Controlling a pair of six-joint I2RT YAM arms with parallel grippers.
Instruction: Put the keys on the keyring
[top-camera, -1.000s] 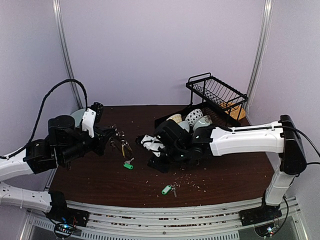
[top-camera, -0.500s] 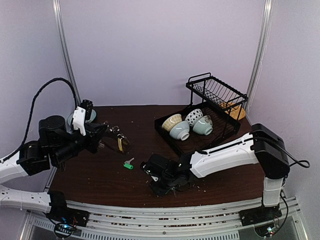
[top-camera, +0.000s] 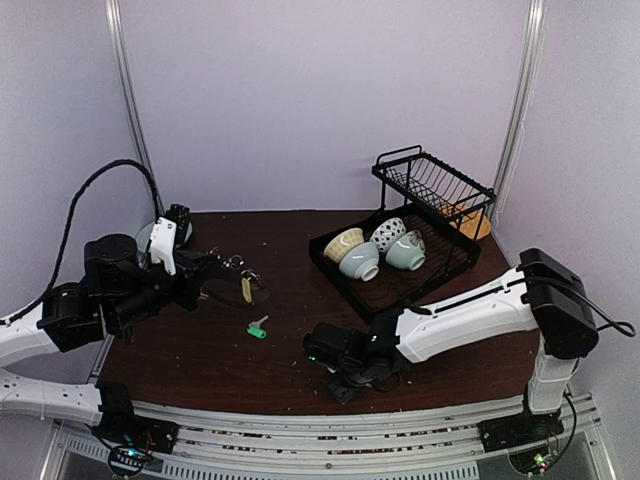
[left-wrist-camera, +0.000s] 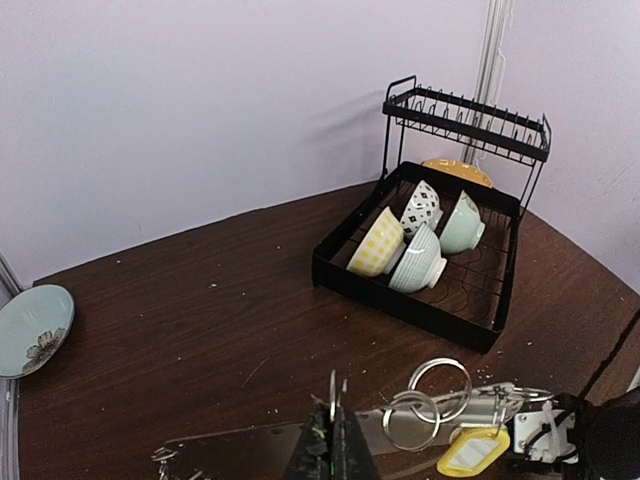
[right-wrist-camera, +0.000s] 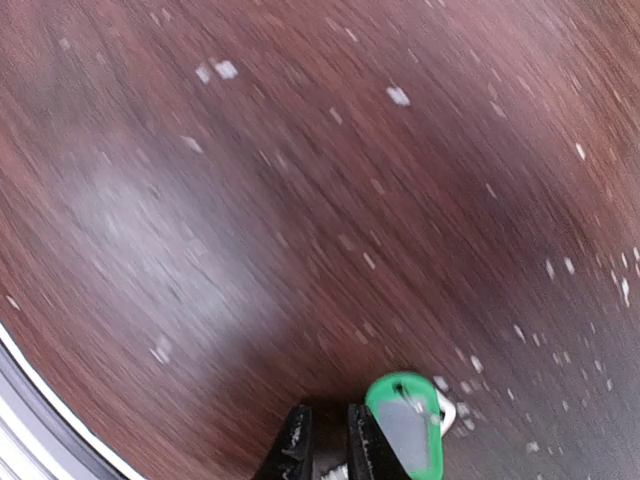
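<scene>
My left gripper is raised over the table's left side and shut on the thin silver keyring. Small rings, keys and a yellow tag hang from it. In the left wrist view the pinched keyring stands edge-on above the jaws, with smaller rings and the yellow tag to the right. A green-tagged key lies on the table. My right gripper is low at the table's front. Its fingers are nearly together, with something silvery between them. Another green tag touches their right side.
A black dish rack with four bowls stands at the back right, with a raised wire shelf behind it. A pale plate lies at the far left. Crumbs dot the dark wooden table.
My right arm swung from the table's middle down to the front edge, over the green-tagged key there. My left gripper kept holding up the keyring with its keys and shifted slightly.
</scene>
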